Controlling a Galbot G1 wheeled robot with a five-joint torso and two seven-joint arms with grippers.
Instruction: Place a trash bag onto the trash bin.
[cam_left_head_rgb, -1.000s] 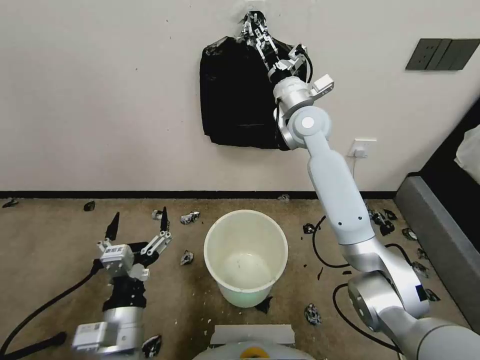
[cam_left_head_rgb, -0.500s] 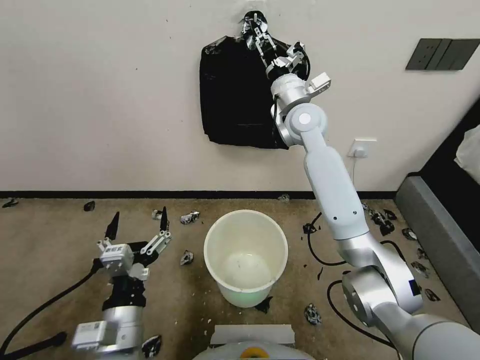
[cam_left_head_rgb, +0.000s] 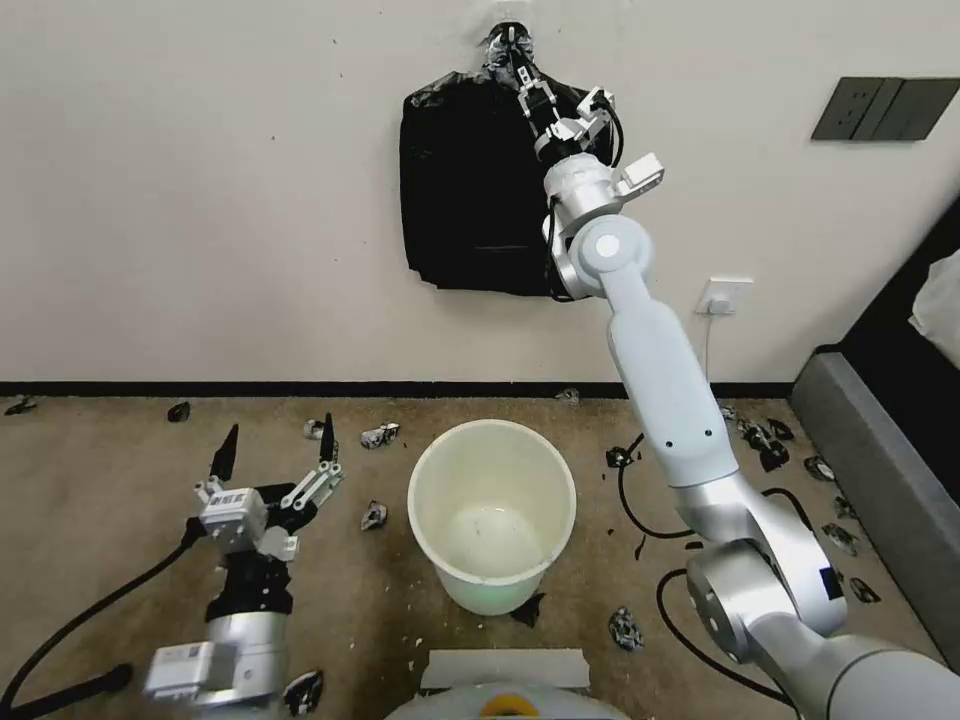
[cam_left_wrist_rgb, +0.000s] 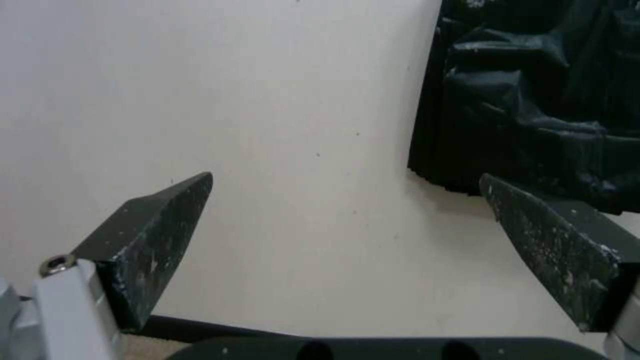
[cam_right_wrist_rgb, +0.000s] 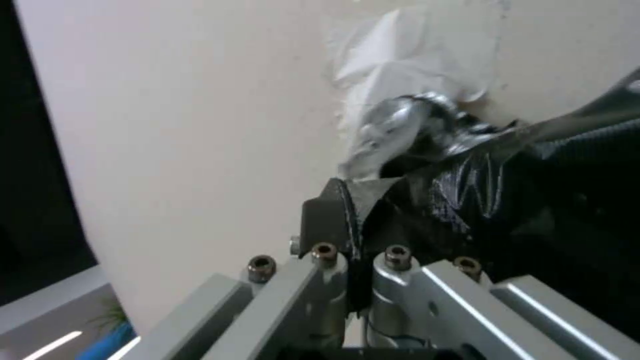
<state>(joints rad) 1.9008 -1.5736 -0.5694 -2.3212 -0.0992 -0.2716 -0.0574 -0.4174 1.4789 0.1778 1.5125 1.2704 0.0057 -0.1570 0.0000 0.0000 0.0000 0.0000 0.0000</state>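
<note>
A flat bundle of black bags (cam_left_head_rgb: 470, 190) hangs from a hook (cam_left_head_rgb: 508, 33) on the wall. My right gripper (cam_left_head_rgb: 522, 75) is raised to the bundle's top, just under the hook. In the right wrist view that gripper (cam_right_wrist_rgb: 357, 200) is shut on a crinkled glossy black fold, the trash bag (cam_right_wrist_rgb: 467, 190). Lower down I cannot tell the bag from the bundle. The cream-white trash bin (cam_left_head_rgb: 425, 470) stands open and unlined on the floor below. My left gripper (cam_left_head_rgb: 277, 445) waits open, low and left of the bin; the left wrist view frames the wall and the bundle (cam_left_wrist_rgb: 533, 100) between its fingers (cam_left_wrist_rgb: 153, 225).
Small torn black scraps (cam_left_head_rgb: 374, 515) litter the brown floor around the bin. A black cable (cam_left_head_rgb: 640, 520) loops on the floor at the right. A grey furniture edge (cam_left_head_rgb: 880, 480) borders the right side. A wall socket (cam_left_head_rgb: 725, 295) sits beside my right arm.
The right gripper's spread fingers have shut on the black plastic just below the hook, and the arm shifted slightly. The left arm and the bin are unchanged.
</note>
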